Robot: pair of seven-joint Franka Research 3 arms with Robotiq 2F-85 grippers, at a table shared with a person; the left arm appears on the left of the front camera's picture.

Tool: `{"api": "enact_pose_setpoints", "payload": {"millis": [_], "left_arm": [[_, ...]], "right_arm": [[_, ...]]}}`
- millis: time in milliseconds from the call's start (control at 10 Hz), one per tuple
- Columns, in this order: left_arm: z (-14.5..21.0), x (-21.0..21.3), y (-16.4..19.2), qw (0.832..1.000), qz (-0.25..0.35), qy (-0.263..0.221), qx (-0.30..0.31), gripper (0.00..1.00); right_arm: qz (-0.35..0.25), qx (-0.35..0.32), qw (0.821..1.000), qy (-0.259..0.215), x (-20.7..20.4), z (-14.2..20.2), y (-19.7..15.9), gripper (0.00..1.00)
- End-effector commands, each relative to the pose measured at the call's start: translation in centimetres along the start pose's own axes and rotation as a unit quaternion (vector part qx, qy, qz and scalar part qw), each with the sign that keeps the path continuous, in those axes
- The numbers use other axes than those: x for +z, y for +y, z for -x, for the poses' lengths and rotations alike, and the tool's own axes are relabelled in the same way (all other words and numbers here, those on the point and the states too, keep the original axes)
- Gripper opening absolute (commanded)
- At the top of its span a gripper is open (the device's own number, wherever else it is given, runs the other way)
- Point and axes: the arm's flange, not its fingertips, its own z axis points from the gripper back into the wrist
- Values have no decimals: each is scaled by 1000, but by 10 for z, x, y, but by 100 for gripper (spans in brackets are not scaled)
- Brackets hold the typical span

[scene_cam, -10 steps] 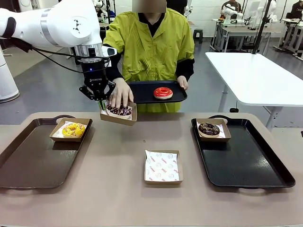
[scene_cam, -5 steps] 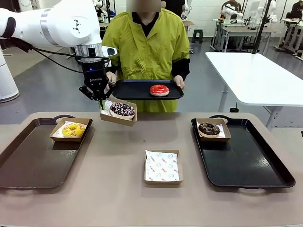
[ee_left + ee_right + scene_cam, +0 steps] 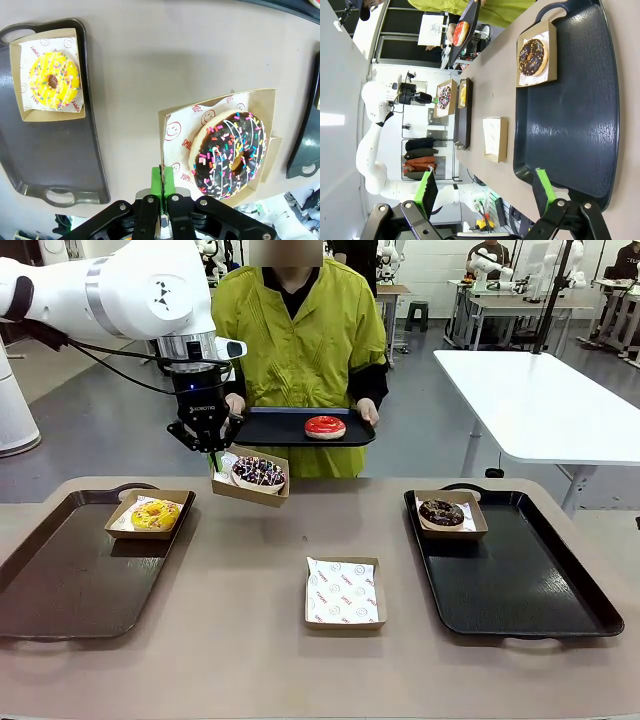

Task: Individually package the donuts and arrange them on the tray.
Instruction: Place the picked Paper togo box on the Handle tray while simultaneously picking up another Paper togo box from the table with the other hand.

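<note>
4 donuts (image 3: pixel 259 472), 4 boxes (image 3: pixel 343 592), 3 trays (image 3: pixel 60 590); left hand (image 3: pixel 212 455) pinches 1 box (image 3: pixel 228 490), right hand (image 3: pixel 485 176) gapes.

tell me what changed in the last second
The person's hand let go of the sprinkled donut in its box and took hold of the small tray, which drew away with the red donut. The left gripper stayed shut on the box's edge. The yellow donut, dark chocolate donut and empty box did not move.

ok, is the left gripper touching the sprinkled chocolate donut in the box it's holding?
Apart. The left wrist view shows the left gripper shut on the box edge, with a strip of bare paper liner between its green pads and the donut.
</note>
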Motion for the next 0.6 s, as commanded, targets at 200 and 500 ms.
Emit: {"api": "enact_pose_setpoints", "payload": {"millis": [200,500], "left_arm": [[6,9,11,1000,-4,1,-13,1],[50,53,58,998,-30,-3,-60,1]], "right_arm": [[41,23,999,15,-17,3,13,100],[173,26,977,120,-86,10,82,100]]}}
